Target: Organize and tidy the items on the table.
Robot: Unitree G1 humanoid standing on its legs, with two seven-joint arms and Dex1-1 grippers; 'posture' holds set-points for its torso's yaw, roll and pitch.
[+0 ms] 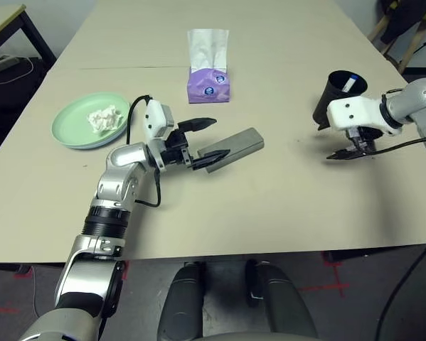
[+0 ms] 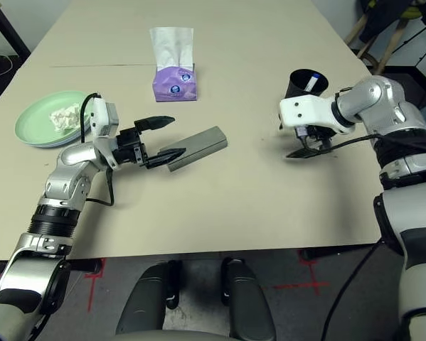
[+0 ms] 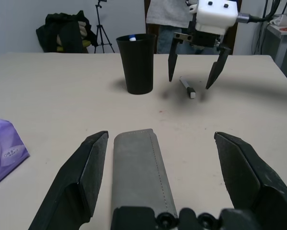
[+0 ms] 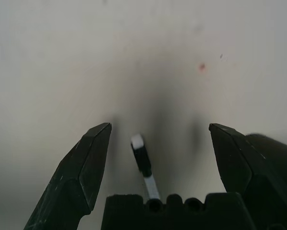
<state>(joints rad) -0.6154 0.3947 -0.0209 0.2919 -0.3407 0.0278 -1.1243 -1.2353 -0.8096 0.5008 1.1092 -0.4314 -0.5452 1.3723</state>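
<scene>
On my beige bench (image 1: 284, 199) the long grey glasses case (image 1: 234, 148) lies flat mid-bench, a white tissue wad (image 1: 104, 118) sits in the pale green plate (image 1: 70, 131) far left, and a marker pen (image 3: 187, 87) lies beside the upright black cup (image 1: 338, 96).

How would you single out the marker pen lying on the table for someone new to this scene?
On the beige table, find the black cup on the robot's right. The marker pen lies just beside it, under the open right gripper: a thin dark stick with a white end.
</scene>
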